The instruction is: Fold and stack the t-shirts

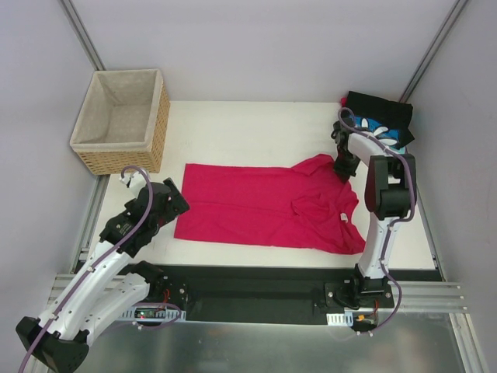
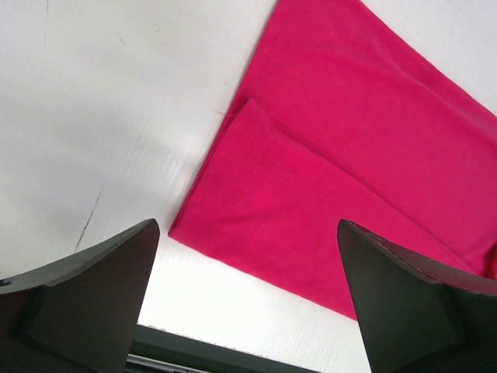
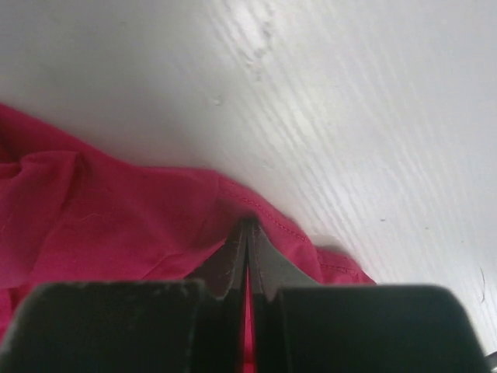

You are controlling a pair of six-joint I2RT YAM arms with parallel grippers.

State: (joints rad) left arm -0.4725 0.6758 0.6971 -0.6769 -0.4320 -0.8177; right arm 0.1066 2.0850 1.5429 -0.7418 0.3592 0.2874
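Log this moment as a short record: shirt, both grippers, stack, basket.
pink t-shirt: spread out on the table, right end rumpled
right gripper: shut, pinching the shirt's far right edge
left gripper: open, by the shirt's near left corner, holding nothing
folded stack: black and blue-printed shirts, far right corner
basket: far left corner, beige lining showing

Probably a robotics lab test cell: plain pale enclosure walls (image 1: 272, 47), a white table (image 1: 248, 128), and aluminium rails (image 1: 435, 294) along its near edge.

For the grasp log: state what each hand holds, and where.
Right hand pinches the magenta-pink cloth t-shirt by a stitched edge at its far right; left hand open, holding nothing.
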